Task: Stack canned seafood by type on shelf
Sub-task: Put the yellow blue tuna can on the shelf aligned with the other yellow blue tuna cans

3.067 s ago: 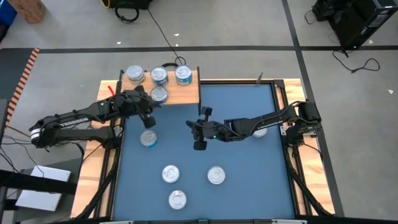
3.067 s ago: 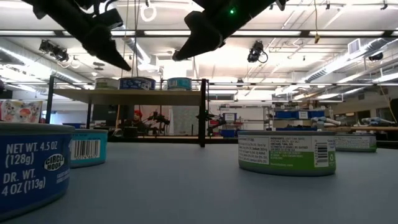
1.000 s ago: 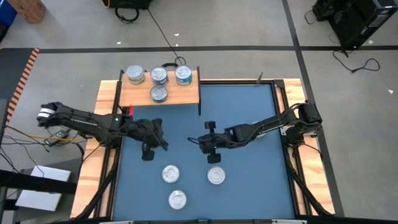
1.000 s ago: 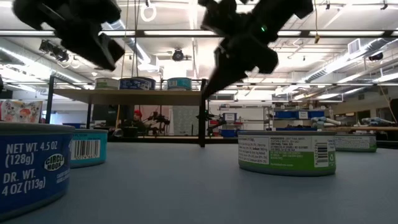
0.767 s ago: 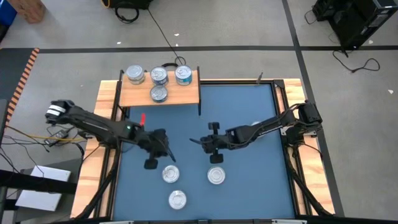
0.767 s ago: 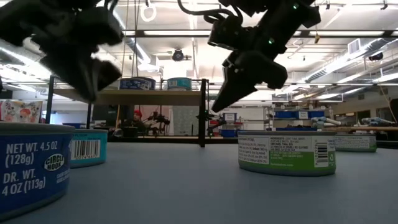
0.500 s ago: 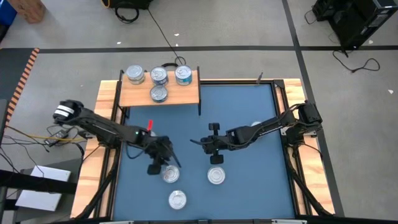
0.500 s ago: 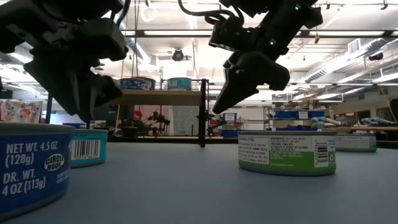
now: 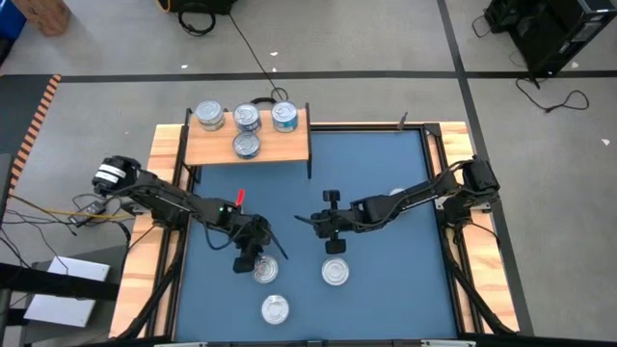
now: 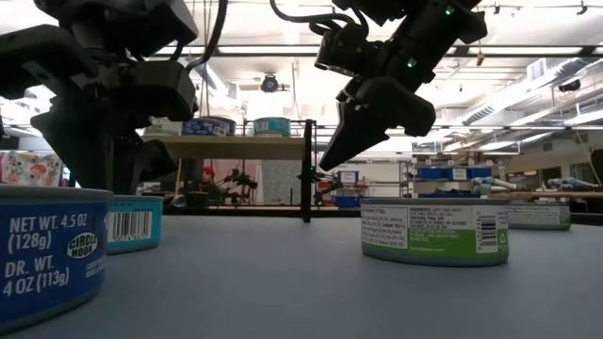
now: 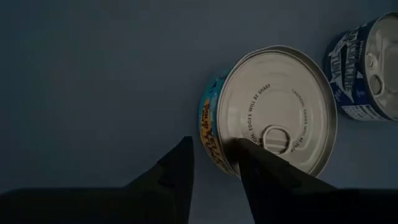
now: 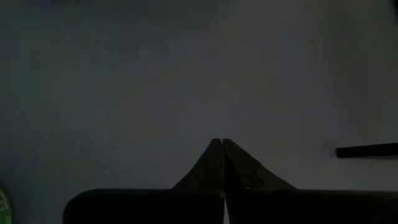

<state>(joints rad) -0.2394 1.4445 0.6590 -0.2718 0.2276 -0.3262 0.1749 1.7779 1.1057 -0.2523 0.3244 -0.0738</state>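
- My left pincer: low over the blue desk, fingers apart with a gap between the tips, holding nothing. One tip stands over the lid edge of a tin, the other outside its wall, so the rim lies between them in the left wrist view.
- Tin at my left pincer: silvery lid with pull tab, teal and orange label on its side, upright on the desk; just under the fingertips. In the high view it shows at.
- Blue-labelled tin: just past the first tin, on its far side from my left pincer, the two close but apart.
- My right pincer: fingers pressed together, empty, raised above bare desk, well apart from my left pincer and near the desk's middle.
- Third loose tin: on the desk near my right pincer, not touching it.
- Shelf: light wooden board at the desk's far corner, well away from both pincers.
- Four tins on the shelf: three in a row, one more on the side nearer my left pincer.
- Green-labelled tin: near the low camera, below my right pincer in that view.
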